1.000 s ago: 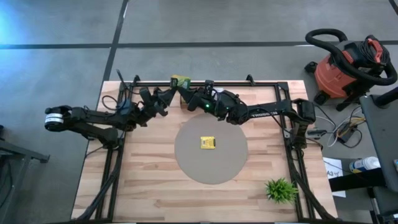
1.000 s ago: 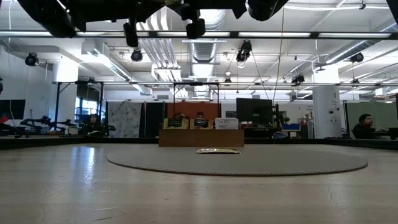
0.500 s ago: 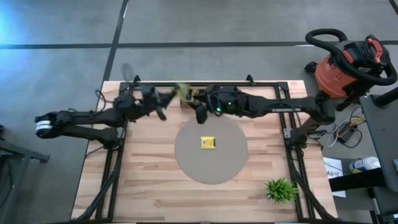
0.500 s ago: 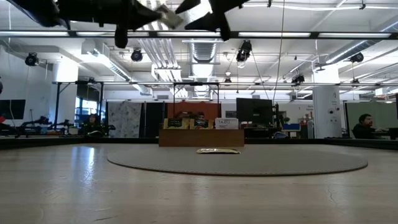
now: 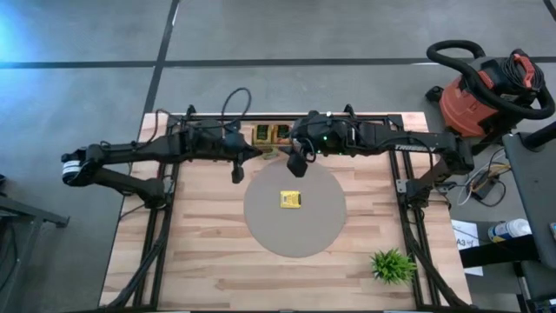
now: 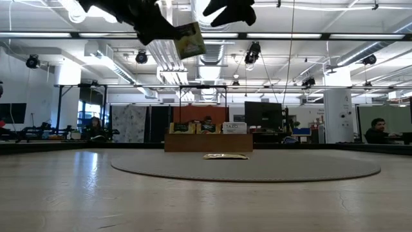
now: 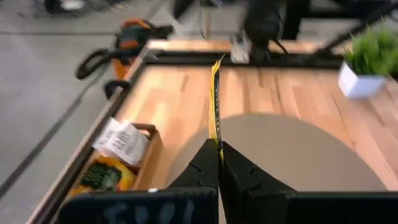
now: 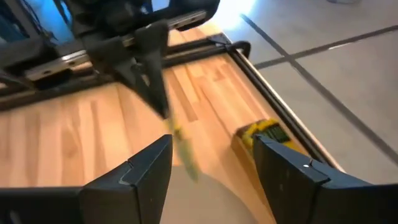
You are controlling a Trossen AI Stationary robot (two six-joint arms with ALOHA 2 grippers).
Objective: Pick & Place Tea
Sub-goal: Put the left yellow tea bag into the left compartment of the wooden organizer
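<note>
Yellow catches my eye first: my left claw (image 7: 219,163) is pinched on a tea packet (image 7: 214,99), fingers pressed tight on its lower edge so the packet stands up edge-on past them. From table height the same packet (image 6: 189,40) hangs high in the air, tilted, under the dark arm. From above, my left claw (image 5: 238,170) sits over the far part of the bench (image 5: 200,252), just beside the far-left rim of the round grey mat (image 5: 321,226).

My right claw (image 8: 211,155) is about half open with nothing between its fingers; it looks across at the left claw and the packet dangling from it. From above, the right claw (image 5: 297,163) hovers over the far edge of the mat, near the left one but apart from it.

A second yellow tea packet (image 5: 290,199) lies flat near the middle of the mat. The wooden tray (image 5: 271,134) with more packets sits at the far edge of the bench, between the two arms. A small green plant (image 5: 392,265) stands at the near right corner.
</note>
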